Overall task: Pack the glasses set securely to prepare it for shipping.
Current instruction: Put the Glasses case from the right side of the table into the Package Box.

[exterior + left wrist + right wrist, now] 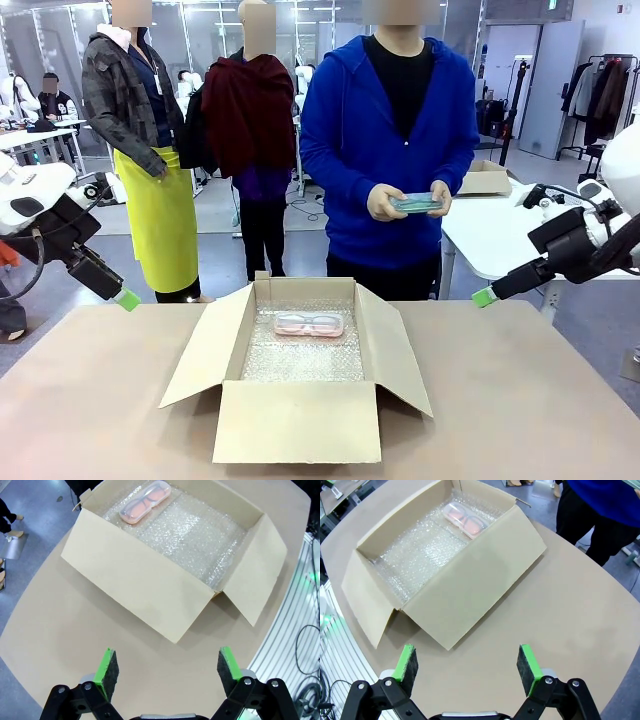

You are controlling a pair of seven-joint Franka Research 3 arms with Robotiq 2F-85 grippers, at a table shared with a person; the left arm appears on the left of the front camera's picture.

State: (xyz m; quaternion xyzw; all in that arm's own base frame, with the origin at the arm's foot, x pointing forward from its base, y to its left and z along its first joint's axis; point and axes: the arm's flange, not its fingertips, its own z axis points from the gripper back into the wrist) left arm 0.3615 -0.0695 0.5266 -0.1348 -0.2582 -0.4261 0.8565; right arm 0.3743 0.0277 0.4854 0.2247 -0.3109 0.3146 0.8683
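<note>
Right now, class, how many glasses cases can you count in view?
2. The pale pink case lies on bubble wrap inside the box, near its far wall; the mint green case is in the person's hands beyond the table.

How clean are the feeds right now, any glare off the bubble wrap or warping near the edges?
Front view: even light, soft shadows, the pink case sharp against the bubble wrap. Left wrist view: the wrap sparkles with small highlights but nothing washes out; the table edge bows from the wide lens. Right wrist view: milder sparkle, same bowing, right gripper in focus.
</note>
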